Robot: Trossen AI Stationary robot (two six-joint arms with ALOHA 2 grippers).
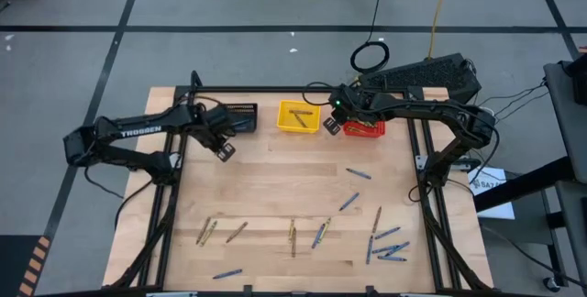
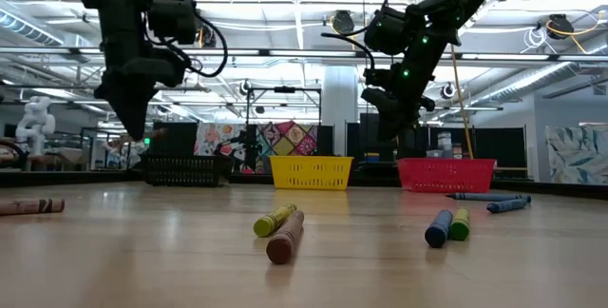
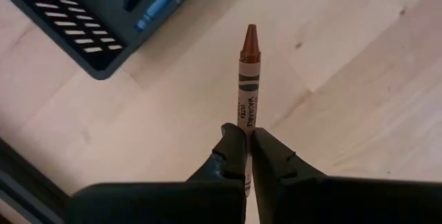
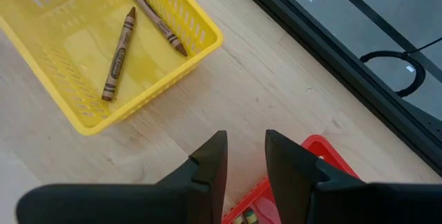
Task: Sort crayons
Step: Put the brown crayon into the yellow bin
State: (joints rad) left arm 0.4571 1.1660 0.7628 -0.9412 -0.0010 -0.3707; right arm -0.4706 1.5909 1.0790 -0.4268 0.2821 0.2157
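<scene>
The left gripper is clamped on a brown crayon, which sticks out forward from between the fingers. In the high view this gripper is left of centre, just below the black basket, where blue crayons already lie. The right gripper has its fingers apart and holds nothing; it hangs over the edge of the red basket, in the upper middle of the high view.

I judge that the step in hand is to carry the brown crayon to its basket. The yellow basket already holds two brown ones, so the next move should bring the left gripper to the right, over that basket, and then open it. Many loose crayons are still lying along the lower part of the table, well apart from both grippers.
</scene>
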